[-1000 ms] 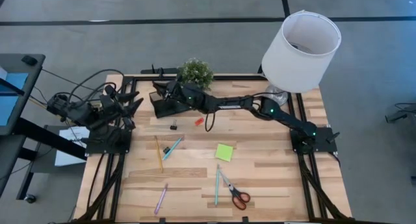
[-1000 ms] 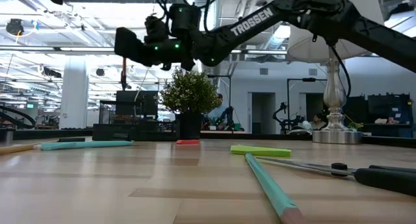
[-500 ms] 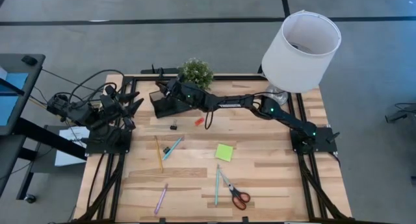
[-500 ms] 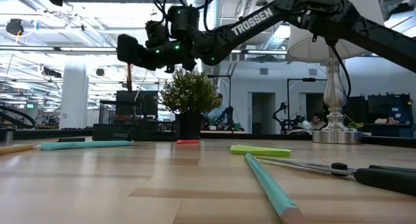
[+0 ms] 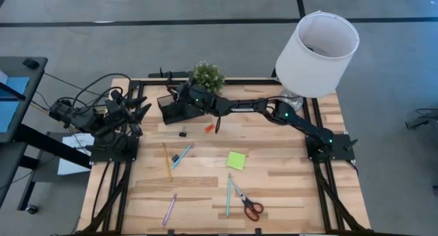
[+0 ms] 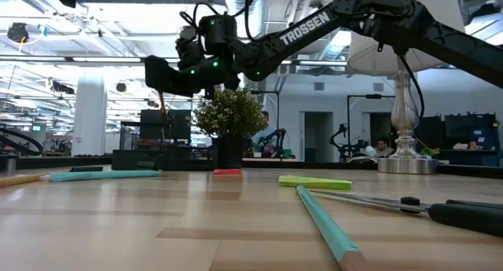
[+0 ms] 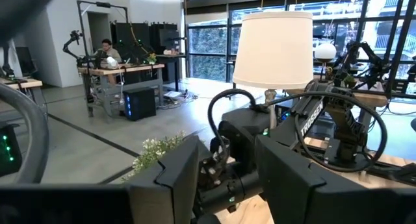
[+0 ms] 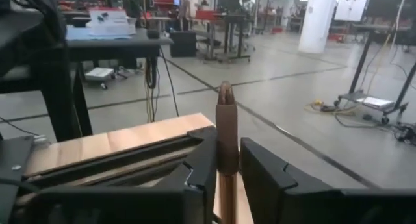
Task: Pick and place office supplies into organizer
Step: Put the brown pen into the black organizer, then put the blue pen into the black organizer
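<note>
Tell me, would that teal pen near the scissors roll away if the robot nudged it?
Probably. The teal pen looks long, thin and round, lying flat on the smooth wooden table, so a sideways nudge might roll it. It looks stiff and light. The scissors lie close beside it and could stop it.

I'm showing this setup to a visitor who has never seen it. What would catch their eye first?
Probably the right arm stretched across the table's far side, its claw above the black organizer with a brown pencil upright between its fingers. Next, the big white lamp at the far right corner, well to the right of the small green plant. Pens, a lime sticky note and red-handled scissors lie scattered nearer.
</note>
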Available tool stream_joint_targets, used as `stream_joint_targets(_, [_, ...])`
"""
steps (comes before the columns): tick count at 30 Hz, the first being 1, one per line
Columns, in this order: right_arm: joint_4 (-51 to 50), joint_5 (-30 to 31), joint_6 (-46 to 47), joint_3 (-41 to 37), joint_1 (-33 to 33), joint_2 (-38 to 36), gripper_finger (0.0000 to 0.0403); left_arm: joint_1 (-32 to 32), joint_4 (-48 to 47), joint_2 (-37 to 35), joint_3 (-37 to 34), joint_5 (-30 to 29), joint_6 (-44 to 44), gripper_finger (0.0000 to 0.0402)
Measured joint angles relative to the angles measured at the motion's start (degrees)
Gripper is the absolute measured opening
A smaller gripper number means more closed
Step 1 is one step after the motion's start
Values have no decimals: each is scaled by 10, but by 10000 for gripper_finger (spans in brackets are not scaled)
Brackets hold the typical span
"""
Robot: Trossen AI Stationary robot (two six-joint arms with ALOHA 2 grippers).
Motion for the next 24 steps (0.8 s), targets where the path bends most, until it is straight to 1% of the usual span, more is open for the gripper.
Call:
stream_joint_targets(4, [-7,-3,24,0,-5,0,84,0,0,0,0,0,0,145])
stream_joint_targets(7, [-18,-22,41,0,-8,0,98,0,0,0,0,0,0,145])
stream_joint_targets(11, [-52,-26,43,0,-6,0,121,0,-1,0,0,0,0,145])
stream_joint_targets(17, [-73,-26,43,0,0,0,159,0,-12,0,0,-1,0,145])
stream_joint_targets(20, [-55,-26,37,0,6,0,174,0,-12,0,0,-1,0,145])
stream_joint_targets(24, [-5,-26,0,-1,22,-6,180,0,-17,0,0,-1,-10,145])
